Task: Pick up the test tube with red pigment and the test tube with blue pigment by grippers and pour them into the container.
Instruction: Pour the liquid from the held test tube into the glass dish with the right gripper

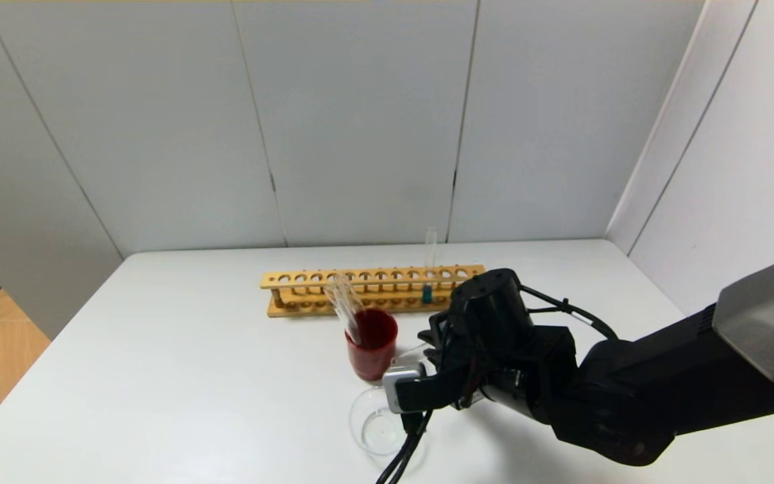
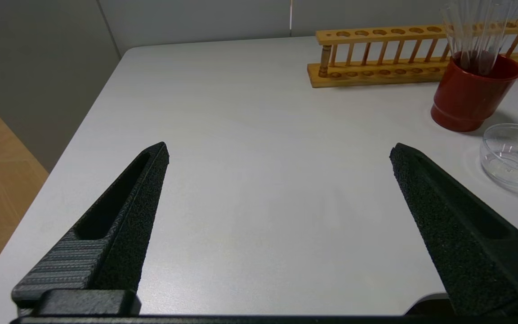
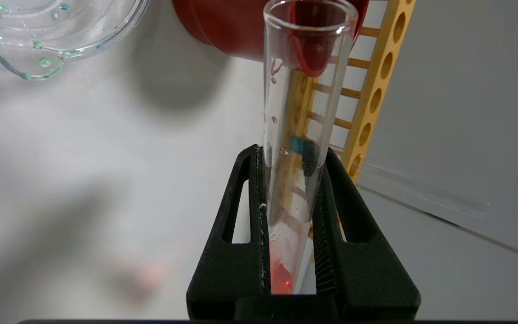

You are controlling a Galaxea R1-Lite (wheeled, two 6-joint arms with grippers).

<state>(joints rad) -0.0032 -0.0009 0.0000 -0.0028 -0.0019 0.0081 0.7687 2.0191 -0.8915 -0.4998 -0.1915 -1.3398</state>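
At the bottom centre of the right wrist view, the right tool (image 3: 289,198) was clamped on the red-pigment tube (image 3: 306,112), its two black fingers (image 3: 241,234) pressed against the glass on either side. A little orange-red liquid sat in the tube's rounded end between the fingers, and the open mouth pointed toward the top of the frame. In the head view that tool (image 1: 427,349) sat at centre-right, low over the tabletop (image 1: 158,376), just to the right of the red cup (image 1: 372,349).

In the left wrist view the left tool (image 2: 279,150) hung above bare tabletop with its fingers (image 2: 119,225) spread wide apart, gripping nothing.

The glass container (image 1: 377,427) stood at the lower centre of the head view, just in front of the red cup and beside the right tool. Several clear tubes (image 1: 343,306) leaned in the red cup.

Farther back, across the middle of the head view, the wooden rack (image 1: 370,289) lay along the tabletop. The blue-pigment tube (image 1: 428,269) stood upright in a hole near the rack's right end, teal liquid at its bottom.
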